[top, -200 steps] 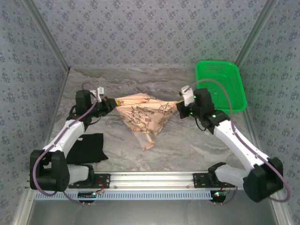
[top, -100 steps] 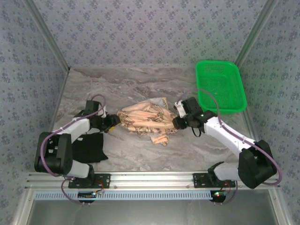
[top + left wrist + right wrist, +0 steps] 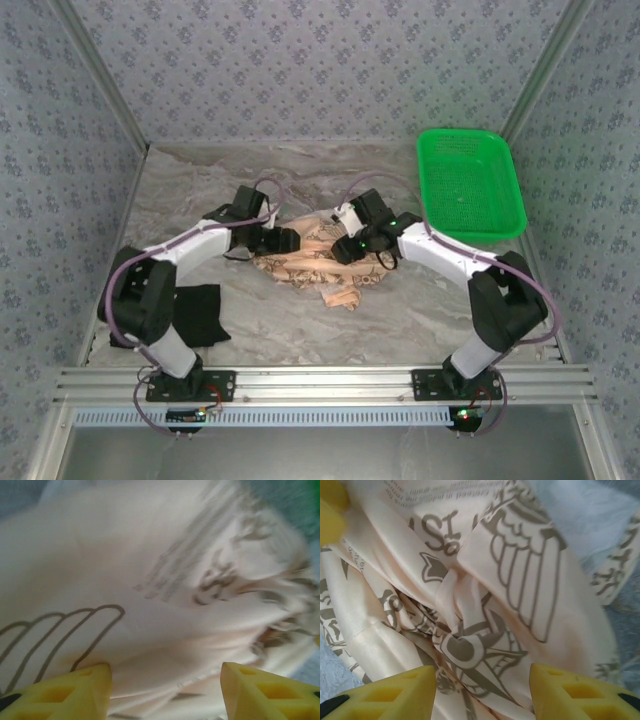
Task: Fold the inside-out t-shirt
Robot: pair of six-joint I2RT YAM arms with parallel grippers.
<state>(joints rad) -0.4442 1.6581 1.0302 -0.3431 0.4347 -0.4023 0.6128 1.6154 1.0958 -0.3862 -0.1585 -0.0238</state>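
The inside-out t-shirt (image 3: 318, 268) lies in a crumpled peach heap with dark drawings at the middle of the table. My left gripper (image 3: 291, 240) sits at the heap's left edge, pointing right. My right gripper (image 3: 346, 247) sits at its upper right, pointing left. The two nearly meet over the cloth. In the left wrist view the t-shirt (image 3: 150, 590) spreads close under the left gripper (image 3: 165, 692), whose jaws stand apart. In the right wrist view the printed t-shirt (image 3: 485, 605) lies under the open right gripper (image 3: 482, 692). Neither pair of fingers pinches fabric.
A folded black garment (image 3: 196, 314) lies at the front left beside the left arm. A green basket (image 3: 470, 185) stands at the back right. A yellow fingertip (image 3: 330, 510) of the other gripper shows at the right wrist view's top left.
Both grippers held the t-shirt stretched up between them, then lowered it into a heap and opened. Both arms have since swung inward over the heap.
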